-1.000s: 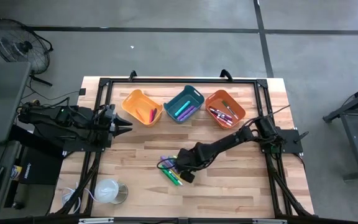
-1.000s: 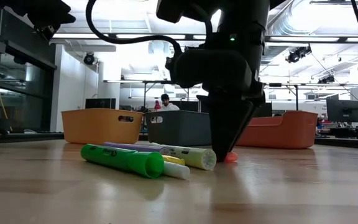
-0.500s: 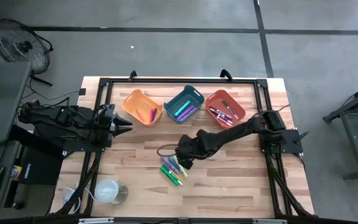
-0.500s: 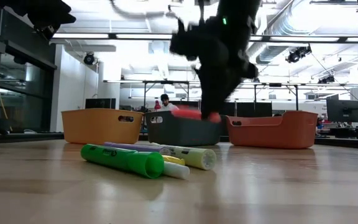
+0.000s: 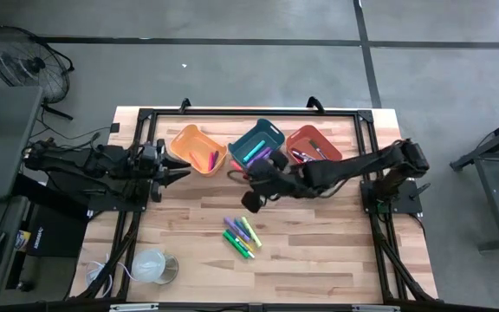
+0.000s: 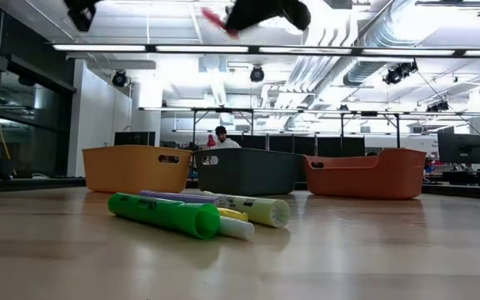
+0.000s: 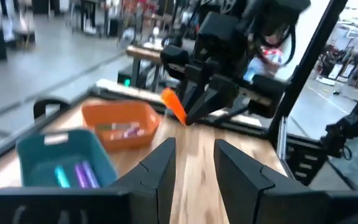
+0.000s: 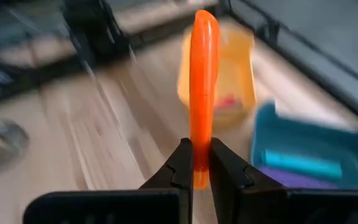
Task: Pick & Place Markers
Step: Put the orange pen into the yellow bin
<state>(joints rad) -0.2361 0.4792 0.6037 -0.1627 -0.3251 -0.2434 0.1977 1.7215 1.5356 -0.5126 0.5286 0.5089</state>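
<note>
Clamped only at its tip in my right pincer [image 8: 194,163], the orange marker [image 8: 202,87] could swing loose before reaching the yellow bin [image 8: 229,74].

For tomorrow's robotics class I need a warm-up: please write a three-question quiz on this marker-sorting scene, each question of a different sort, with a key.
1. True or false: the right gripper holds an orange marker between its fingers.
2. Multiple choice: the bin nearest the left gripper is A) teal, B) yellow-orange, C) red-orange.
3. Short answer: where do the loose markers lie?

Key
1. True.
2. B.
3. On the wooden table, in a small cluster in front of the bins, nearer the table's middle.
</note>
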